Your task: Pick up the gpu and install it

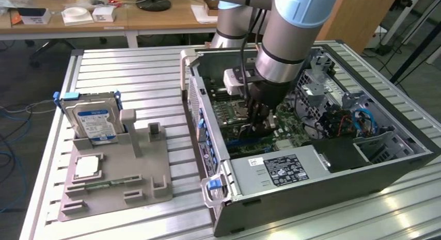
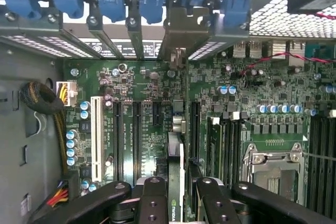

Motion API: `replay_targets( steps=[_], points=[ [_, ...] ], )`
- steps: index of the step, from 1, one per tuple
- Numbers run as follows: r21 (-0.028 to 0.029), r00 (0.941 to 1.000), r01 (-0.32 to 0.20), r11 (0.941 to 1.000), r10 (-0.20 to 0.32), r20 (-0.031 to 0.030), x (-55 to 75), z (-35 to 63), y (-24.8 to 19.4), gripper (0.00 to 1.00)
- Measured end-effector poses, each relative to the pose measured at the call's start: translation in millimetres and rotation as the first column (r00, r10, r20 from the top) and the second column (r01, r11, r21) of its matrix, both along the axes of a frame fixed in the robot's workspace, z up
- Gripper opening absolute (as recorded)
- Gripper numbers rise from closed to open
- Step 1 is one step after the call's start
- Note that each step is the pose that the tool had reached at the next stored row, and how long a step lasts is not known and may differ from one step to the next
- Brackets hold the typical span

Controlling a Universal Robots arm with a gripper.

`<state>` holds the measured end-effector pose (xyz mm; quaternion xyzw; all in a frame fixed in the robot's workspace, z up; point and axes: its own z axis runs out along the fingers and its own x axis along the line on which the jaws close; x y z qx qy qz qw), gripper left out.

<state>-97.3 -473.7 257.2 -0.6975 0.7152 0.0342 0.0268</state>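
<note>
A slatted metal worktop (image 1: 124, 69) was seen bearing an open computer case (image 1: 386, 173); the pincer (image 2: 178, 184) was closed on the gpu (image 2: 174, 205), which was held edge-on just above the motherboard (image 2: 142, 129) inside the case; installation was judged to be in hand; exact alignment of card edge with slot was judged necessary, the target slot being hidden.
</note>
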Motion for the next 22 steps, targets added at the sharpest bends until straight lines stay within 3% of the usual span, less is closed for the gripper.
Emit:
replay_targets(
  steps=[3, 8, 22],
  points=[
    [0.0004, 1.0, 0.006, 1.0, -0.006, 0.001, 0.0, -1.5, 0.0, 0.26],
    [-0.0047, 1.0, 0.007, 1.0, -0.007, 0.0024, -0.1, -5.5, 0.1, 0.26],
    [-0.0027, 1.0, 0.007, 1.0, -0.006, 0.004, 0.1, -3.1, 0.3, 0.26]
  ],
)
